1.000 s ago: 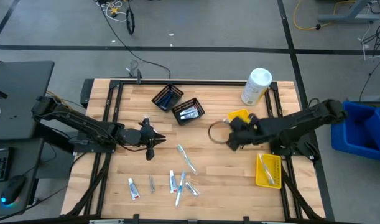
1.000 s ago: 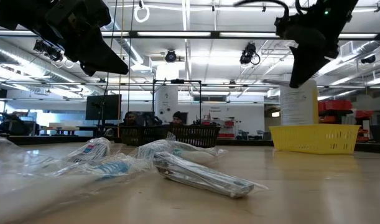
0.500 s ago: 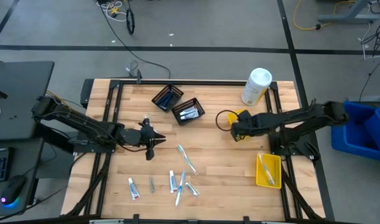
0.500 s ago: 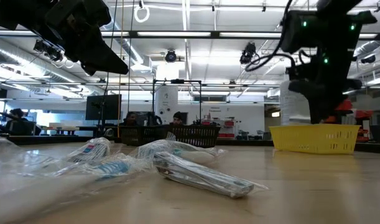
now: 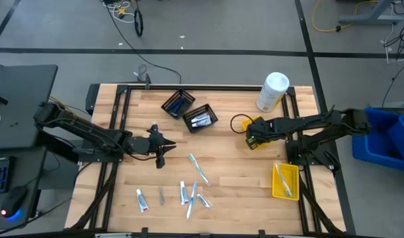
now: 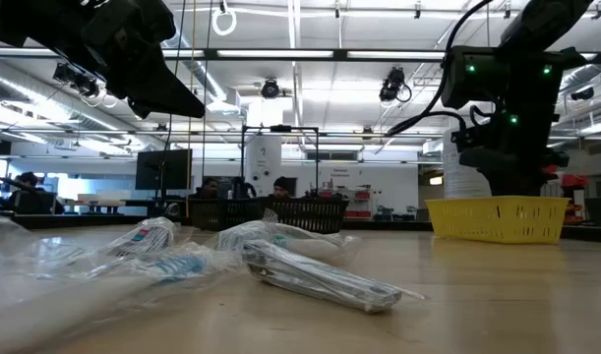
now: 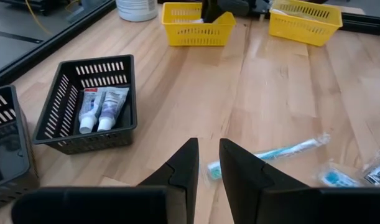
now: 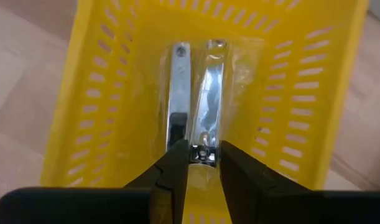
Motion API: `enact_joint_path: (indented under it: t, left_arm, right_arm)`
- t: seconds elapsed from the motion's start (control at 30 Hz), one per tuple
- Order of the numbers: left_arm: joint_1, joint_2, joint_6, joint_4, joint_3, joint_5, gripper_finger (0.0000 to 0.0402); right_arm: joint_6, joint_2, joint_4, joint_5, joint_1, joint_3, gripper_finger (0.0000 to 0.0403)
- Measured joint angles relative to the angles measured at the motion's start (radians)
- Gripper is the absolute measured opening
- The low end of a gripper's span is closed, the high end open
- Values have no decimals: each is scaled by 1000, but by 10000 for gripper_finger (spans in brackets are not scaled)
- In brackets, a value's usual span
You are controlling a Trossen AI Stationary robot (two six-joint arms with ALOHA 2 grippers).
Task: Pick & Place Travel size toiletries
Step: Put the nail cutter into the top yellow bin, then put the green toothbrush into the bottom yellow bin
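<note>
My right gripper (image 5: 253, 132) reaches down into a yellow bin (image 5: 254, 123) at the table's right. It is part open over a silver piece in a clear wrapper (image 8: 211, 93). A second silver piece (image 8: 177, 87) lies on the bin's floor beside it. Several travel size toiletries lie loose near the front: a toothbrush (image 5: 198, 168), a tube (image 5: 142, 200) and wrapped pieces (image 5: 190, 195). My left gripper (image 5: 163, 152) hovers left of centre above the table. A narrow gap shows between its fingers (image 7: 208, 155), with nothing in it. My right gripper is over the wrapped silver piece at its near end (image 8: 203, 154), with its two fingers parted. The fingers come from above, pointing steeply down into the bin. The piece runs lengthwise away from the fingers, inside the bin walls. I cannot tell whether its far end rests on the floor.
Two black mesh baskets (image 5: 177, 104) (image 5: 200, 119) stand at the far middle, one with tubes in it (image 7: 102, 109). A second yellow bin (image 5: 285, 180) sits at the right front. A big white canister (image 5: 273, 91) stands at the far right. Bare wood lies between baskets and bins.
My right gripper has moved down into the yellow bin, tipping to point more steeply down, with its fingers still part open.
</note>
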Motion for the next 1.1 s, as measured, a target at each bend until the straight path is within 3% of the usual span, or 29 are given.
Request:
enact_joint_path:
  t: [0.2, 0.43, 0.67, 0.9, 1.1]
  left_arm:
    - [0, 0, -15, 0, 0, 2, 71]
    - [0, 0, -46, 0, 0, 8, 71]
    - [0, 0, -46, 0, 0, 8, 71]
    - [0, 0, -46, 0, 0, 8, 71]
    - [0, 0, -46, 0, 0, 8, 71]
  right_arm:
    - [-17, 0, 13, -20, 0, -1, 113]
    - [-48, 0, 30, -21, 0, 5, 170]
    - [-124, 0, -47, -14, 0, 97, 215]
    - [-147, 0, -63, -15, 9, 192, 230]
    - [-223, 0, -2, -15, 45, 220, 217]
